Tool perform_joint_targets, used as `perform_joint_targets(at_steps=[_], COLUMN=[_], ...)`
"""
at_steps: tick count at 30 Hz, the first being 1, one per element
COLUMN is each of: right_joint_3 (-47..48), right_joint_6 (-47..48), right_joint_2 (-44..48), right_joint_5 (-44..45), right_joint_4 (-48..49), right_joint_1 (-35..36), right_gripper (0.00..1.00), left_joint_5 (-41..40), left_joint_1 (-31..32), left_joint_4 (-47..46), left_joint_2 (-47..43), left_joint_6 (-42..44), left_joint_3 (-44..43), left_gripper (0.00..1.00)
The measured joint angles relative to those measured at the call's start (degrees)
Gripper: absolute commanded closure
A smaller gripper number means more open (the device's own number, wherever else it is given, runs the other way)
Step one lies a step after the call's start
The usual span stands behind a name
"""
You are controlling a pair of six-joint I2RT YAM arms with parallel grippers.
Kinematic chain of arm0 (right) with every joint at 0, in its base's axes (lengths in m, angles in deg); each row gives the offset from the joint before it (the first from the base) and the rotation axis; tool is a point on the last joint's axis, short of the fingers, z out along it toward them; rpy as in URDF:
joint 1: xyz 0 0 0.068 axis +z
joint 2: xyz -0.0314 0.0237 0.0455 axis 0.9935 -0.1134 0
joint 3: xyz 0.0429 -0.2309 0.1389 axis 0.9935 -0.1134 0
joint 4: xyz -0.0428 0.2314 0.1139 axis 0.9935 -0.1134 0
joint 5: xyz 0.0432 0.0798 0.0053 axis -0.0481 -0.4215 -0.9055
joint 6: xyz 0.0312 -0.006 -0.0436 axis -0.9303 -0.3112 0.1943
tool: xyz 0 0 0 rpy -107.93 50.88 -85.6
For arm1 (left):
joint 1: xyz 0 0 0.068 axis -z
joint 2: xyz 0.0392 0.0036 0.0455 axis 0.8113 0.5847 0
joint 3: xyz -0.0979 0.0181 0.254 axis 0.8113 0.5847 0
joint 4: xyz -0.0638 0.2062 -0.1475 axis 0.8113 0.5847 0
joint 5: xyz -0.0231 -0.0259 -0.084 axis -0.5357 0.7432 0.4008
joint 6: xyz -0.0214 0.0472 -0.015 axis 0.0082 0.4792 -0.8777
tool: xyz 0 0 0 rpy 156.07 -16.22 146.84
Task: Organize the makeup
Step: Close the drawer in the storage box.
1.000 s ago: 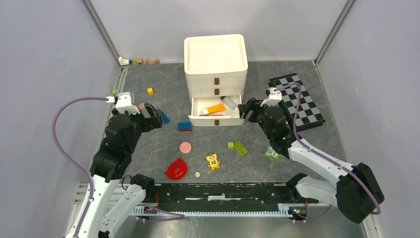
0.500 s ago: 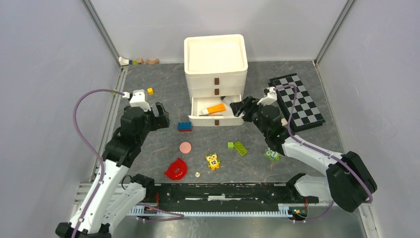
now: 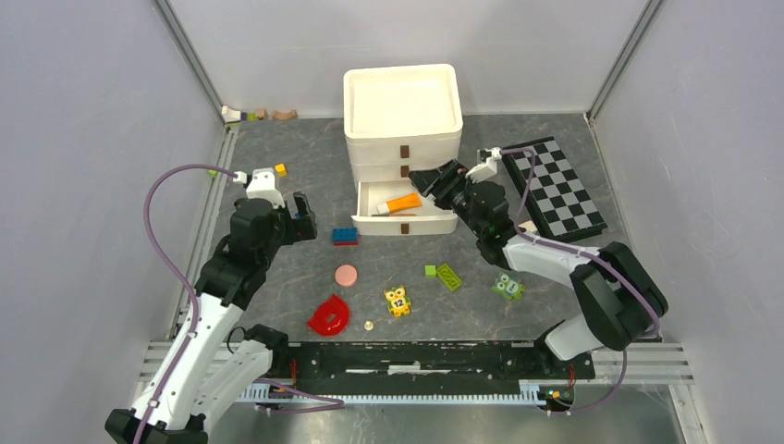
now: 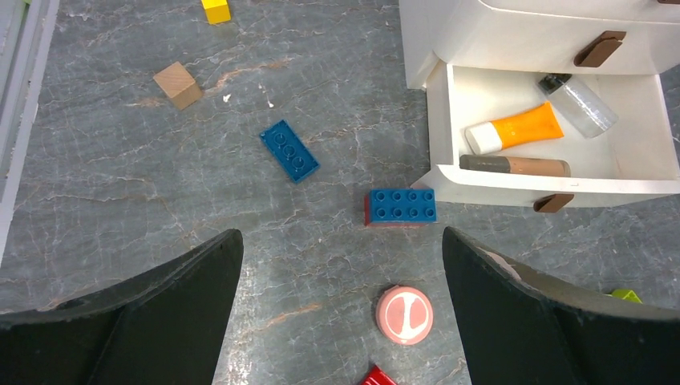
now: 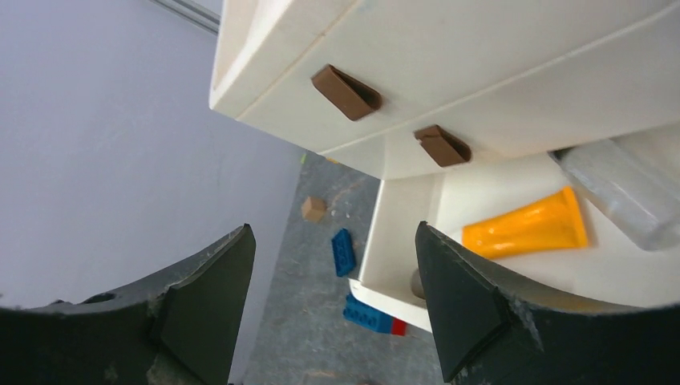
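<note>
We identify two arms, left arm [image 3: 199, 324] and right arm [image 3: 555, 266], each built from white link shells and black joint housings. Directly behind the left claw [image 4: 341, 241] and right claw [image 5: 333, 233] sits a white camera block [image 3: 263, 182], from which a lavender cable [image 3: 185, 168] runs back. The fingers [image 4: 160, 321] are matte black, broad and tapering; one carries a pale scuffed edge.

Drawer unit [image 3: 403, 111] was white; pull tabs brown.
Tube [image 4: 517, 128] was orange; cap white.
Stick [image 4: 513, 165], at 6 o'clock of tube, was beige; one end grey.
Disc [image 4: 404, 314] was pink, with paler mark on face.
Brick [image 4: 401, 205], at 12 o'clock of disc, was blue over red.
Board [image 3: 555, 190], at 3 o'clock of drawer unit, showed black-and-white checks.
Table [image 4: 120, 176] was grey, marble-veined.
</note>
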State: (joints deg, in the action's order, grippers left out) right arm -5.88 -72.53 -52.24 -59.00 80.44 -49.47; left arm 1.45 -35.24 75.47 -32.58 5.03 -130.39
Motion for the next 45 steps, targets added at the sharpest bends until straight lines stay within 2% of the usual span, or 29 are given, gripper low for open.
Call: perform_joint_targets(at_steps=[6, 9, 11, 17, 24, 27, 33, 45], right_joint_3=[4.42, 4.98, 4.98, 4.98, 2.16, 0.96, 0.46, 3.39], right_joint_6=[-2.45, -2.64, -1.33, 9.86, 16.87, 17.03, 16.44, 20.37], right_joint_2=[-3.78, -4.42, -4.39, -2.80, 2.75, 2.89, -1.40, -10.88], right_joint_5=[-0.55, -0.79, -1.18, -2.05, 0.83, 3.52, 9.33, 16.68], right_joint_4=[3.08, 3.39, 2.49, -8.26, -17.77, -20.46, -23.45, -20.37], right_joint_1=[0.00, 0.00, 0.07, 2.38, 11.17, 13.77, 13.86, 13.86], right_gripper=[0.27, 0.34, 0.35, 0.35, 0.42, 0.42, 0.38, 0.35], left_joint_5=[-1.07, -1.22, -1.25, -1.22, -1.25, -1.25, -1.25, -1.29], left_joint_1=[-0.02, 0.00, -0.02, -0.02, -0.02, -0.02, -0.02, -0.02], left_joint_4=[0.00, 0.00, 0.00, 0.00, 0.00, 0.00, 0.00, 0.02], left_joint_2=[0.24, 0.31, 0.28, 0.42, 0.61, 0.72, 0.74, 0.72], left_joint_6=[0.59, 0.70, 0.70, 0.70, 0.72, 0.72, 0.72, 0.72], left_joint_3=[0.00, 0.00, 0.00, 0.00, 0.00, 0.02, 0.00, 0.00], left_gripper=[0.00, 0.00, 0.00, 0.00, 0.00, 0.00, 0.00, 0.00])
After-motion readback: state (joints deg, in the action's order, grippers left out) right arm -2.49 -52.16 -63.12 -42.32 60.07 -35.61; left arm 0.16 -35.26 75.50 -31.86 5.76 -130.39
